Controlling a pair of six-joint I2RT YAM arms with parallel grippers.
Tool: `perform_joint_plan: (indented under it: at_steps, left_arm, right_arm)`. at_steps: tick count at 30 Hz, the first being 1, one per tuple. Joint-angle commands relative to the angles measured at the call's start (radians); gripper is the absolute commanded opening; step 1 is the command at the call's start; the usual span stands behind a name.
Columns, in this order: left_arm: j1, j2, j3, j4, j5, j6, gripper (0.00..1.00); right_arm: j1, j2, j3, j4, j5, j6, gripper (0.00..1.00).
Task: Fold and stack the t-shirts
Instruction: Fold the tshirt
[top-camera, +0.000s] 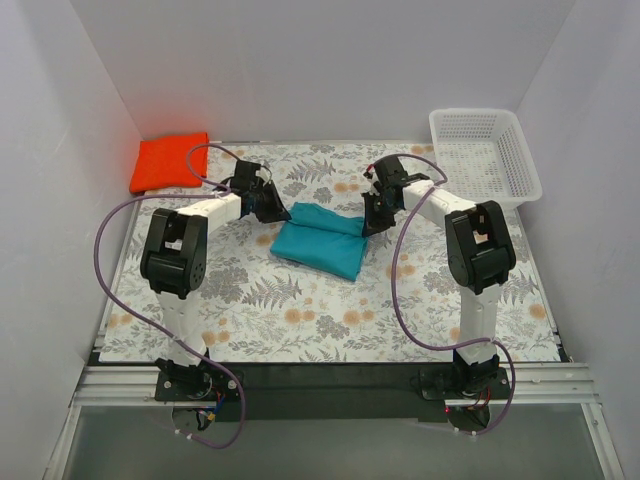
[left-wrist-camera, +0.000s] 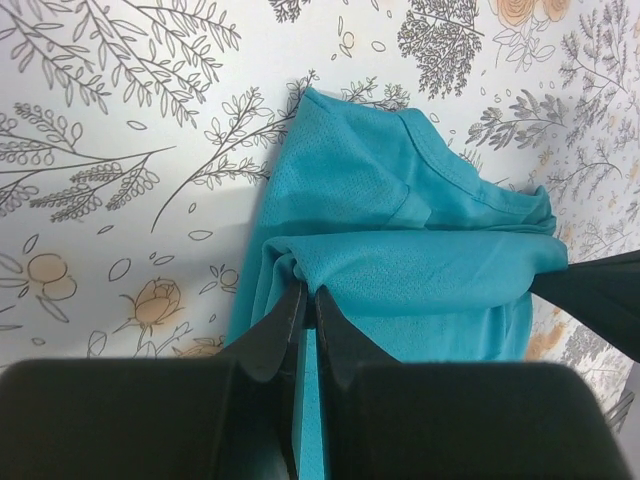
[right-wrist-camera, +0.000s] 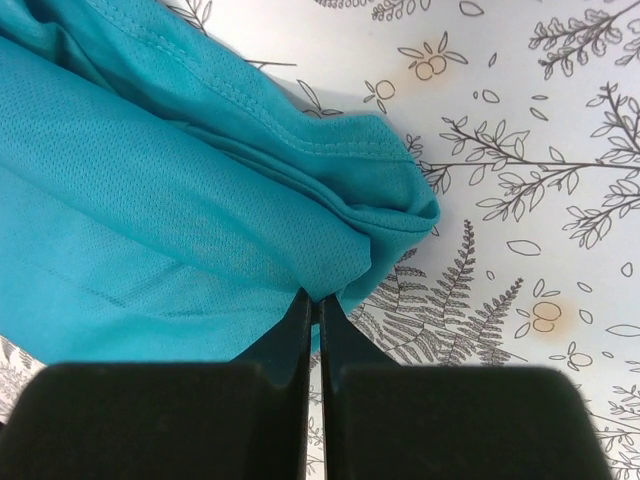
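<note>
A teal t-shirt (top-camera: 322, 241) lies partly folded in the middle of the floral table cover. My left gripper (top-camera: 270, 208) is shut on its left edge; in the left wrist view the fingertips (left-wrist-camera: 310, 300) pinch a bunched fold of the teal t-shirt (left-wrist-camera: 400, 230). My right gripper (top-camera: 372, 222) is shut on its right edge; in the right wrist view the fingertips (right-wrist-camera: 318, 300) pinch the teal t-shirt (right-wrist-camera: 150, 200) just below a rolled hem. A folded orange t-shirt (top-camera: 170, 161) lies at the far left corner.
A white plastic basket (top-camera: 483, 153) stands at the far right corner. White walls close in on the left, back and right of the floral cover (top-camera: 300, 310). Purple cables (top-camera: 110, 225) loop beside both arms.
</note>
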Motion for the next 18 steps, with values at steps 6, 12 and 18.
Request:
perform_joint_plan:
  at_steps: [6,12,18]
  left_arm:
    - [-0.02,-0.045,0.028,0.053,-0.003,0.059,0.02]
    - [-0.027,-0.122,-0.004,0.095,0.0,0.079,0.02]
    - [-0.039,-0.16,-0.029,0.126,0.023,0.117,0.02]
  right_arm:
    - [-0.01,-0.046,-0.031,0.047,0.023,0.021,0.01]
    - [-0.012,-0.128,-0.052,0.049,0.019,0.043,0.01]
    - [-0.01,-0.207,-0.132,0.078,0.022,0.078,0.01]
